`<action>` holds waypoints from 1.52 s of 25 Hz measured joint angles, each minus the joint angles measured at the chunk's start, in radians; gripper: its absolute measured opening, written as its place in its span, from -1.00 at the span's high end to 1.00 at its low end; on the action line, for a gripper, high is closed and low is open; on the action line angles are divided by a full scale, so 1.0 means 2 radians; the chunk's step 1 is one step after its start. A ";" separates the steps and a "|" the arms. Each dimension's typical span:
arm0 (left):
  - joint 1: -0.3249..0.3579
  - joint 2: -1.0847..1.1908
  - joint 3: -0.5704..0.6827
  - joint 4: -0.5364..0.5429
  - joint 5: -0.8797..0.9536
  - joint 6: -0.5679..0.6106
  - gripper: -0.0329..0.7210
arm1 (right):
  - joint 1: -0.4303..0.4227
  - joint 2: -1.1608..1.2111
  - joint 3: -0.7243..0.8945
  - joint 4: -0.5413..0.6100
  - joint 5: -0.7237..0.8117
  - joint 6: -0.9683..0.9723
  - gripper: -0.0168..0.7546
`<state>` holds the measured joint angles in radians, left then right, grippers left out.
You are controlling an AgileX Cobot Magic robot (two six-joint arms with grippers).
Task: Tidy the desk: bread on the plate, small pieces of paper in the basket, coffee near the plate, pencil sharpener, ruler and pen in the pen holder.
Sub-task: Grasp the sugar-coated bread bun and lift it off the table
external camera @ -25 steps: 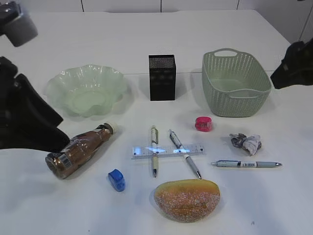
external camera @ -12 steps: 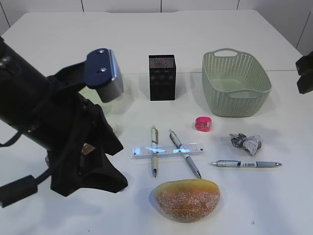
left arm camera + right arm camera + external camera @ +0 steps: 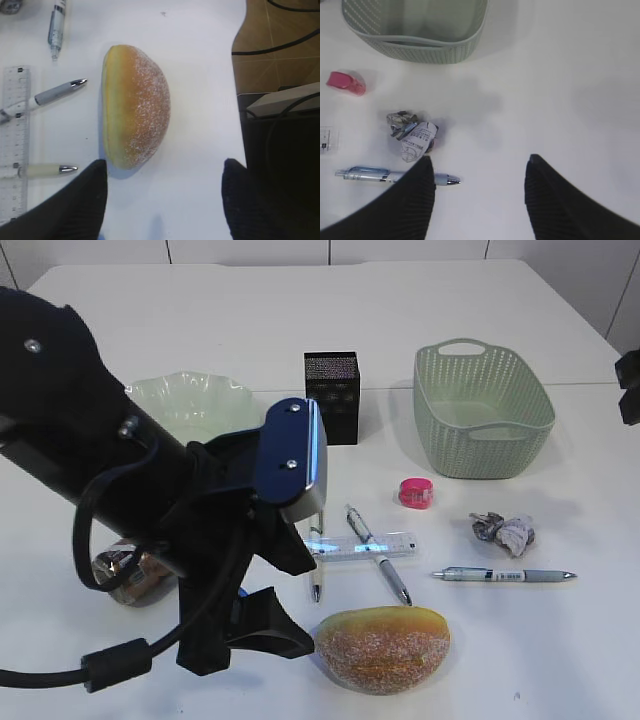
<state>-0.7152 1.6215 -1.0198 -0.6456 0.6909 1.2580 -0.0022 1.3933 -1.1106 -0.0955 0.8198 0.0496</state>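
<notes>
White desk (image 3: pixel 520 660) surface is filling every view; dark flooring is showing past its edge in the left wrist view.

Left arm: it is reaching across the left half of the exterior view and is hiding most of the coffee (image 3: pixel 125 575) bottle. The left gripper (image 3: pixel 165 200) is hovering just beside one end of the bread (image 3: pixel 134 106). Its jaws are standing apart and are holding nothing; one fingertip (image 3: pixel 82 200) is sitting next to the end of the bun, and whether it is touching cannot be told.

Right arm: only a dark edge is showing at the right border of the exterior view. The right gripper (image 3: pixel 477 195) is hanging above bare desk with its jaws apart and empty.

Task items:
- Plate (image 3: pixel 215 400): partly showing behind the left arm.
- Pen holder (image 3: pixel 332 397): standing upright at rear centre.
- Basket (image 3: pixel 483 410): standing to the right of the pen holder.
- Ruler (image 3: pixel 370 543): lying across two pens (image 3: pixel 378 555) in front of the pen holder.
- Pink pencil sharpener (image 3: pixel 416 492): lying near the basket's front wall.
- Crumpled paper (image 3: pixel 412 136): lying just behind a third pen (image 3: pixel 395 175), apart from it.
</notes>
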 joint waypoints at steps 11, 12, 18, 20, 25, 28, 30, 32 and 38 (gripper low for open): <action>-0.020 0.095 -0.059 -0.030 -0.001 0.024 -0.43 | -0.002 0.001 0.000 -0.014 -0.009 0.008 -0.23; -0.020 0.102 -0.064 -0.030 0.000 0.023 -0.43 | -0.002 0.001 0.000 -0.014 -0.010 0.008 -0.23; -0.021 0.131 -0.071 -0.022 0.000 0.010 -0.43 | -0.002 0.001 0.000 -0.015 -0.010 0.008 -0.23; -0.021 0.136 -0.071 -0.017 -0.001 0.010 -0.43 | -0.002 0.001 0.000 -0.015 -0.010 0.008 -0.23; -0.021 0.152 -0.073 -0.009 -0.016 0.010 -0.44 | -0.002 0.001 0.000 -0.016 -0.011 0.008 -0.23; -0.021 0.164 -0.084 -0.009 -0.021 0.010 -0.45 | -0.002 0.001 0.000 -0.016 -0.011 0.008 -0.23; -0.021 0.172 -0.091 -0.009 -0.025 0.010 -0.46 | -0.002 0.001 0.000 -0.016 -0.011 0.008 -0.23; -0.021 0.180 -0.093 -0.008 -0.026 0.009 -0.46 | -0.002 0.001 0.000 -0.016 -0.011 0.008 -0.23; -0.021 0.192 -0.094 -0.008 -0.047 0.009 -0.46 | -0.002 0.001 0.000 -0.018 -0.011 0.009 -0.23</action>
<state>-0.7568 2.0055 -1.2073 -0.6618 0.5973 1.2756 -0.0058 1.3949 -1.1106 -0.1323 0.7983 0.0668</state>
